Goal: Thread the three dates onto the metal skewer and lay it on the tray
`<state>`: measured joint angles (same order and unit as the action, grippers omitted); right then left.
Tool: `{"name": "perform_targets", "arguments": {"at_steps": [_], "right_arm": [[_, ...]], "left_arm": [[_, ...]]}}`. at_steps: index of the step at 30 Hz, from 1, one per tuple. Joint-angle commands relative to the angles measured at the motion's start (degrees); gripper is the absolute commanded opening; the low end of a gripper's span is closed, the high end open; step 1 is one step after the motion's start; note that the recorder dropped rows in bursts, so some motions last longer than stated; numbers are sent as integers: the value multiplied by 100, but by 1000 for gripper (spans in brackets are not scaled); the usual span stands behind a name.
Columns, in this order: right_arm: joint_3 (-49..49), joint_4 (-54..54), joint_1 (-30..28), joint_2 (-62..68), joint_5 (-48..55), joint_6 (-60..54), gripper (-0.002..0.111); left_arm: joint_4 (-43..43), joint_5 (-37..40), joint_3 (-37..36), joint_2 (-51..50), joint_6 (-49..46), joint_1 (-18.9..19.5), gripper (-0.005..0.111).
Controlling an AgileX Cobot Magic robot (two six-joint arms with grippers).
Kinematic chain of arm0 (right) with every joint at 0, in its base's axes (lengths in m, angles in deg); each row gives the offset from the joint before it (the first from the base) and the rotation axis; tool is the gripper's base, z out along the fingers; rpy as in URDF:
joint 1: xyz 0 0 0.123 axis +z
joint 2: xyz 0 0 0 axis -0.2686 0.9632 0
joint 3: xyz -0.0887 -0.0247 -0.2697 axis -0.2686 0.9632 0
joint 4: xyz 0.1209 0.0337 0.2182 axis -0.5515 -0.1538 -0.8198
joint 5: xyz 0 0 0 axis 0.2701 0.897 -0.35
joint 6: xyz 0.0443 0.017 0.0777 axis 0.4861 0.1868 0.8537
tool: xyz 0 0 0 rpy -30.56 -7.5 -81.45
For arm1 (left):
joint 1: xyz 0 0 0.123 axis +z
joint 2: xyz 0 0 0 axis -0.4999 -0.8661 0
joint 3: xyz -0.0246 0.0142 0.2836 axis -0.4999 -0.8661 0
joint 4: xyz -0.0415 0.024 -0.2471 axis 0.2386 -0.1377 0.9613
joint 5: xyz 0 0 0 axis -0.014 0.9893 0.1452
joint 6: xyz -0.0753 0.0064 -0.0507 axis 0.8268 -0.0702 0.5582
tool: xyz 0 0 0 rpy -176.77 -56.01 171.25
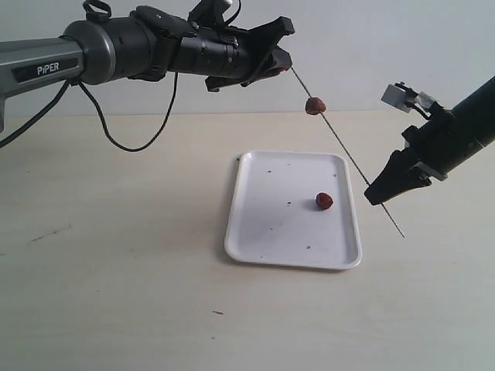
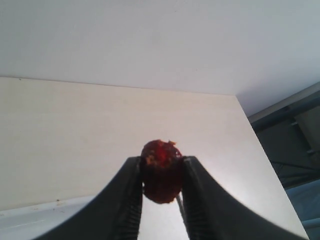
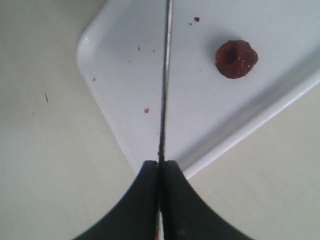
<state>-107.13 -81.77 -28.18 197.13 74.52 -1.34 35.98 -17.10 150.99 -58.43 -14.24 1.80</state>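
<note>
The right gripper (image 1: pixel 380 193) clamps the metal skewer (image 1: pixel 344 151), which slants up above the tray's (image 1: pixel 255 251) right edge. The left gripper (image 1: pixel 282 62) pinches a date (image 2: pixel 161 172) at its upper tip.

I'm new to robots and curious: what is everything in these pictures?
table: one, pale beige, under everything.
tray: one, white, on the table.
skewer: one, grey metal, slanting in the air above the tray.
dates: three, dark red-brown; held date at the skewer's upper end, threaded date a little below it, loose date on the tray.
left gripper: one, black, shut on the held date.
right gripper: one, black, shut on the skewer's lower part.
</note>
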Motion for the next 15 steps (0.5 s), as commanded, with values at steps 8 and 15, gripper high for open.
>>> {"name": "perform_targets", "arguments": {"at_steps": [8, 15], "right_arm": [[3, -120, -8, -77, 7, -95, 0], [3, -204, -8, -77, 7, -171, 0]], "left_arm": [[62, -103, 26, 12, 117, 20, 28], [62, -103, 26, 12, 129, 20, 28]]}}
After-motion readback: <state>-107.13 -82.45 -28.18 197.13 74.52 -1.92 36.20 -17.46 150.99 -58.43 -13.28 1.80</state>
